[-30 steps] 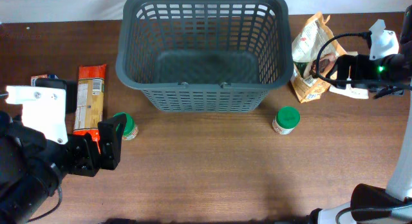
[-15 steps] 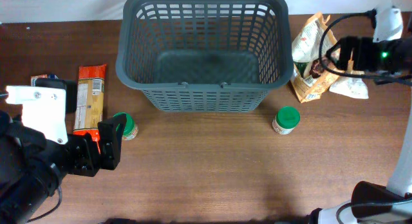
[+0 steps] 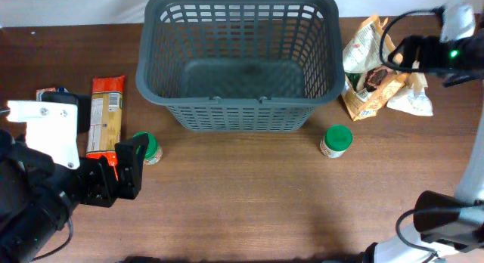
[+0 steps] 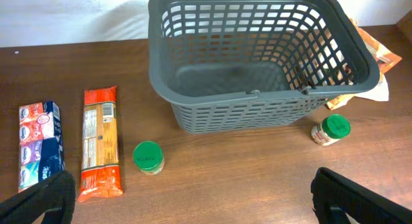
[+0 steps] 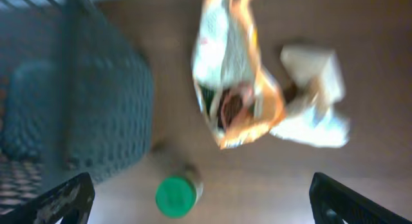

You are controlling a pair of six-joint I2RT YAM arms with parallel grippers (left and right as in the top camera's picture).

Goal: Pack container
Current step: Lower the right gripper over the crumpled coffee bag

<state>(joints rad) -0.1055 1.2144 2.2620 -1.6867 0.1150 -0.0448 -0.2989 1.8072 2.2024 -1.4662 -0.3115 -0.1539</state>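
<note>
The dark grey lattice basket (image 3: 234, 113) stands empty at the far middle of the table; it also shows in the left wrist view (image 4: 257, 109) and, blurred, in the right wrist view (image 5: 84, 102). My left gripper (image 3: 130, 171) (image 4: 193, 208) is open and empty, high over the table near a green-lidded jar (image 3: 149, 148) (image 4: 149, 156) and an orange pasta pack (image 3: 106, 116) (image 4: 100, 143). My right gripper (image 3: 399, 54) (image 5: 206, 208) is open and empty, above an orange-and-white snack bag (image 3: 367, 66) (image 5: 235, 95) right of the basket.
A second green-lidded jar (image 3: 336, 140) (image 4: 330, 129) (image 5: 175, 195) stands in front of the basket's right corner. A white bag (image 3: 412, 102) (image 5: 309, 102) lies beside the snack bag. A tissue pack (image 4: 38, 143) lies left of the pasta.
My right arm has moved toward the far edge, from beside the snack bags to above them. The left arm and all the groceries have stayed still.
</note>
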